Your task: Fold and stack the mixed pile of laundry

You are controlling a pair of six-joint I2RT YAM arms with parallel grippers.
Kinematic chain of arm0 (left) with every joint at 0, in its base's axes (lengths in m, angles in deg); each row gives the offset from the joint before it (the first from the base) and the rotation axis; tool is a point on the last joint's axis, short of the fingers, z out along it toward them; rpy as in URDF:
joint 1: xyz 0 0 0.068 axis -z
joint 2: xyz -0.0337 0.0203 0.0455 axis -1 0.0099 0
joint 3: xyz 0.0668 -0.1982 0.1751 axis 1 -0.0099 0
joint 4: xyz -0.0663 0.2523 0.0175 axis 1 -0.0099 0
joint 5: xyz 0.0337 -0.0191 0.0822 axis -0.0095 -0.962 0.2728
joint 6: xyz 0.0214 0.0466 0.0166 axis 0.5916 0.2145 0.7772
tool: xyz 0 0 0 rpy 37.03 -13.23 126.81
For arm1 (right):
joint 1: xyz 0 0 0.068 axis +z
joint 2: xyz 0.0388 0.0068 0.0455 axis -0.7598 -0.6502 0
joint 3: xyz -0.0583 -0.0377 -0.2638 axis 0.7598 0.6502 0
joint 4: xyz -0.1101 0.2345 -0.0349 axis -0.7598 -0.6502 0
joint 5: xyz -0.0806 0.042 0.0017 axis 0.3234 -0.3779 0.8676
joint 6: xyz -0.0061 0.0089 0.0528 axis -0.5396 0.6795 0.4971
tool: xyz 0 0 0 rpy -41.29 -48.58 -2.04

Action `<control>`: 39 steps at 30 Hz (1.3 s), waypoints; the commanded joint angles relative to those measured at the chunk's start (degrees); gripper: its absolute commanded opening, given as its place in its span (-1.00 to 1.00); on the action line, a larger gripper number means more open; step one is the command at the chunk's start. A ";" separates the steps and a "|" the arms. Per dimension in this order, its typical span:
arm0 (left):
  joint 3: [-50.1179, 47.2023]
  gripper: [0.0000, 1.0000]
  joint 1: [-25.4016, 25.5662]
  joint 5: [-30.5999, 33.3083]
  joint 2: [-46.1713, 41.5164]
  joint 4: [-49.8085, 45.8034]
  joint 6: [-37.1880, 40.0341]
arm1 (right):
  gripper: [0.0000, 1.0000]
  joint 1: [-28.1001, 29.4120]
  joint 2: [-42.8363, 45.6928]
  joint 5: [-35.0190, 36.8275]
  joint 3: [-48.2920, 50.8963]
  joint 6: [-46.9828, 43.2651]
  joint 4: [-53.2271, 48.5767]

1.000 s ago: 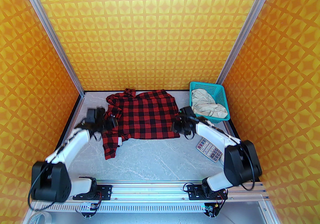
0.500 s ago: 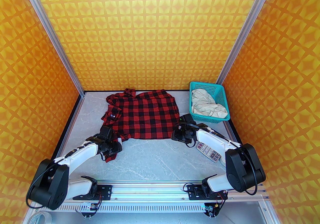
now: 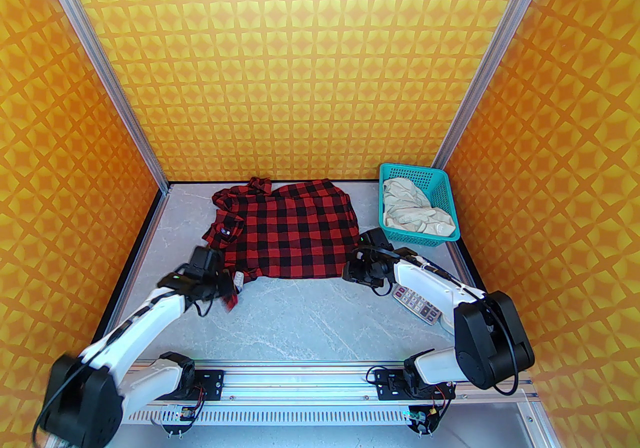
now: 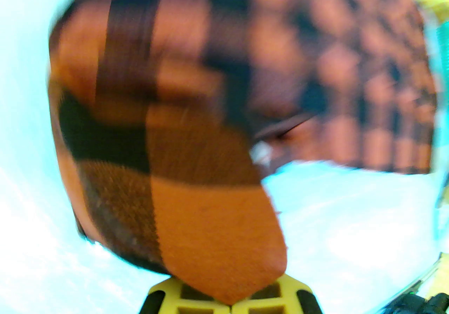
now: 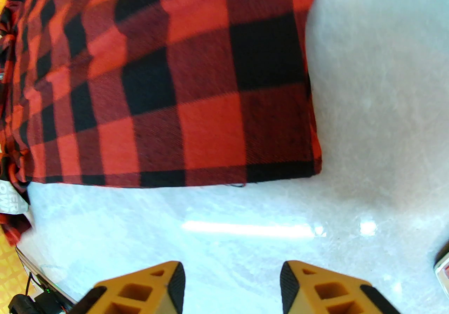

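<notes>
The check shirt [image 3: 290,231] lay spread on the table [image 3: 310,321] left of the basket [image 3: 446,195], I'd guess for flat folding. Left claw [image 3: 227,293] was pinched shut on the shirt's flap farthest from the basket. Right claw [image 3: 350,272] sat open by the hem corner nearest the basket, holding nothing. Cream garment [image 3: 415,210] sat inside the basket.

Left gripper [image 3: 224,288] is clamped on the shirt [image 3: 295,236] sleeve [image 3: 230,300]!
A second ago I have it open up beside the shirt's left edge. It drops to the sleeve's near end and snaps closed on the cloth, and the sleeve that lay stretched toward me on the table [image 3: 310,316] is now bunched short and lifted at the jaws. My left arm's elbow swings down and out to the left. The right gripper [image 3: 351,272] slides back from the shirt's right edge to just off its near right corner, its arm covering more of the calculator [image 3: 421,310].
</notes>
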 commanded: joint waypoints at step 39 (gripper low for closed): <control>20.83 0.38 -10.91 -10.84 27.33 10.87 8.89 | 0.09 -8.04 -5.81 -4.77 -2.62 17.21 0.83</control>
